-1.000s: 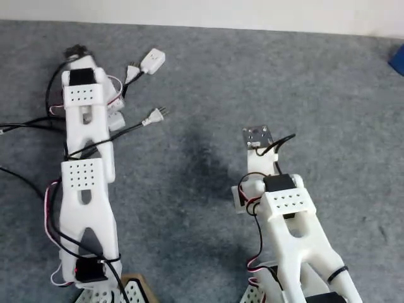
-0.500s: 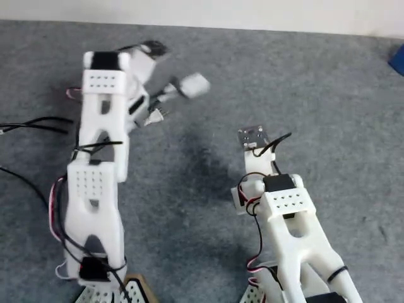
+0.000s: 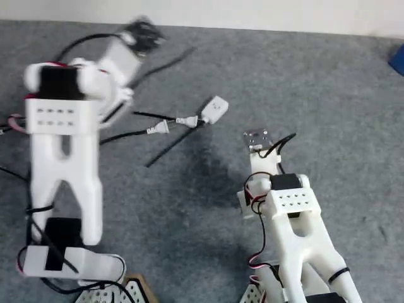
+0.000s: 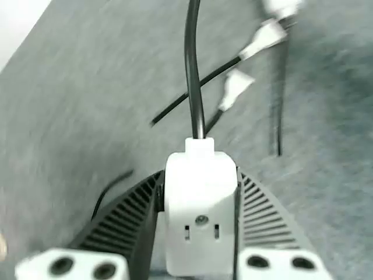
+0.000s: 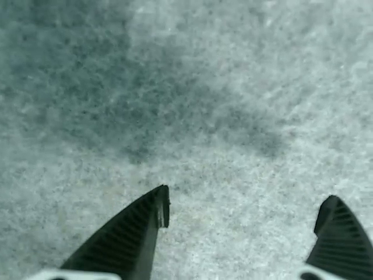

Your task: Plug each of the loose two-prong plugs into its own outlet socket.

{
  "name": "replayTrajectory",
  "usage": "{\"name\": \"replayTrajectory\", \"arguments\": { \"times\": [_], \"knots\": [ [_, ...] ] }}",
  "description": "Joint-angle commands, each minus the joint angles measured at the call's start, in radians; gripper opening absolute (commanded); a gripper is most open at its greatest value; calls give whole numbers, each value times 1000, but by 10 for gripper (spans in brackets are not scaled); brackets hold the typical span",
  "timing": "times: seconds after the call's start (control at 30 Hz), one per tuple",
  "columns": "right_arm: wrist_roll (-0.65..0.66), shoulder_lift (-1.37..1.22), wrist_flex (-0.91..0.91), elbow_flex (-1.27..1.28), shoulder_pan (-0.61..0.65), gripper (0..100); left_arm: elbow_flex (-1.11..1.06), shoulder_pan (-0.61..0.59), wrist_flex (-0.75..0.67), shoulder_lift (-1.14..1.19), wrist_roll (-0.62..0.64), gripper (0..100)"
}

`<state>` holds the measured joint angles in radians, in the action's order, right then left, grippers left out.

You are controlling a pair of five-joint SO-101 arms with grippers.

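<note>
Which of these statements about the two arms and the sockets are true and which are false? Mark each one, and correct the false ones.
1. The left tool is shut on a white outlet socket. True.
2. The right tool holds a plug. False: it is open, with nothing between its fingers, above the grey table.
3. The held socket already has a plug in it. False: its two slots face the wrist camera and are empty.
4. A second white socket lies on the table between the two arms. True.
</note>
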<state>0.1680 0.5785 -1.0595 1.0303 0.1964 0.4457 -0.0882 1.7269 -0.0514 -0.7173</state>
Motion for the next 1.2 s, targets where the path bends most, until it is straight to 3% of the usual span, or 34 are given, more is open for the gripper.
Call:
{"name": "replayTrajectory", "arguments": {
  "times": [0.0, 0.1, 0.27, 0.43, 0.6, 0.7, 0.9, 1.17],
  "knots": [
    [29, 4, -56, -84, -53, 383, -101, -88, 43, -64, -115, 6],
    [132, 1, -182, -151, -71, 383, -303, -62, 43, -104, -233, 6],
    [278, 12, -351, -206, -77, 383, -710, 125, 26, -289, -407, 6],
    [344, 12, -389, -232, -91, 383, -1119, 351, -241, -527, -396, 6],
    [341, 12, -386, -232, -108, 383, -1391, 507, -554, -521, -288, 5],
    [341, 12, -387, -226, -108, 383, -1437, 544, -664, -437, -282, 5],
    [341, 12, -381, -225, -110, 383, -1412, 539, -749, -246, -281, 11],
    [341, 12, -380, -223, -107, 383, -1282, 360, -744, -176, -301, 96]
  ]
}}
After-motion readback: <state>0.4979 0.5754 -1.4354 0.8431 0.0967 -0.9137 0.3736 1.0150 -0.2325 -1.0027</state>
